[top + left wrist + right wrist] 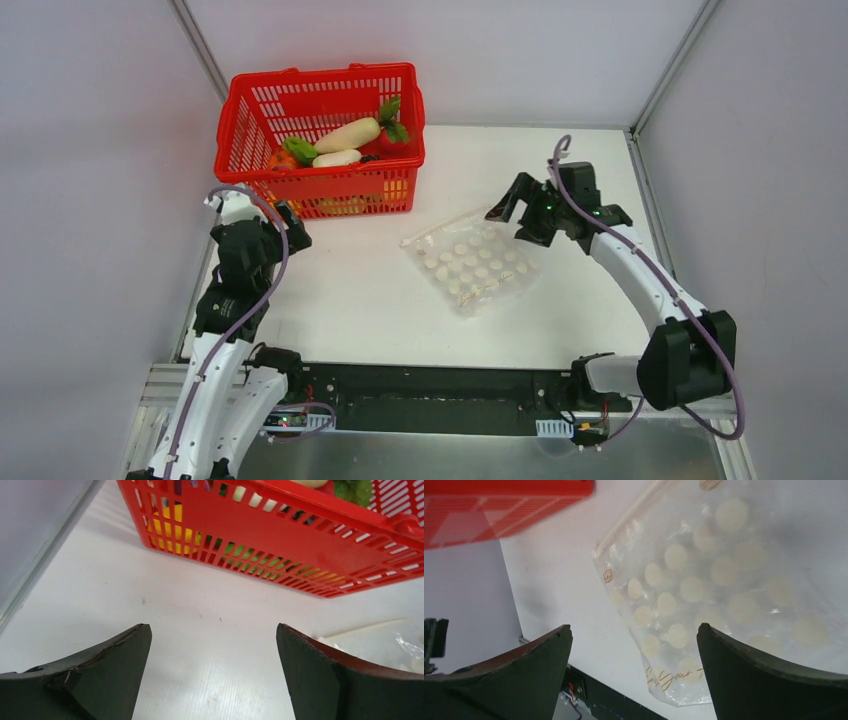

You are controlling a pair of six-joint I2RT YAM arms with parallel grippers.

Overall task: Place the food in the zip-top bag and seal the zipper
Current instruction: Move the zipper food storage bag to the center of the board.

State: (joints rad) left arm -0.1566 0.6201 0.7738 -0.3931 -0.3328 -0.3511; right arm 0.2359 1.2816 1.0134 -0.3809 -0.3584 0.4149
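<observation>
The red slotted basket (330, 185) stands at the far left of the table (360, 290) and holds all the food; on top lie 2 long white radishes (348, 135), and beside them sit a red piece with green leaves (392, 140), a green piece (300, 150) and an orange piece (283, 160); yellow and green pieces (172, 527) show through the slots of the front wall in the left wrist view, too cut up by the bars to name.

The zip-top bag (472, 260) lies flat on the table to the right of the basket and apart from it; its zipper (445, 225) runs along the edge facing the basket.

In the right wrist view the bag carries rows of white dots, a small gold mark (608, 576) near 1 corner, and gold cursive lettering (671, 676) at its near edge that seems to begin "Say Your"; the rest is hidden behind a finger.

The left gripper (214, 630) is spread wide over bare table just in front of the basket, gripping nothing; the right gripper (512, 215) is also spread wide, above the far right side of the bag, with nothing between its fingers.
</observation>
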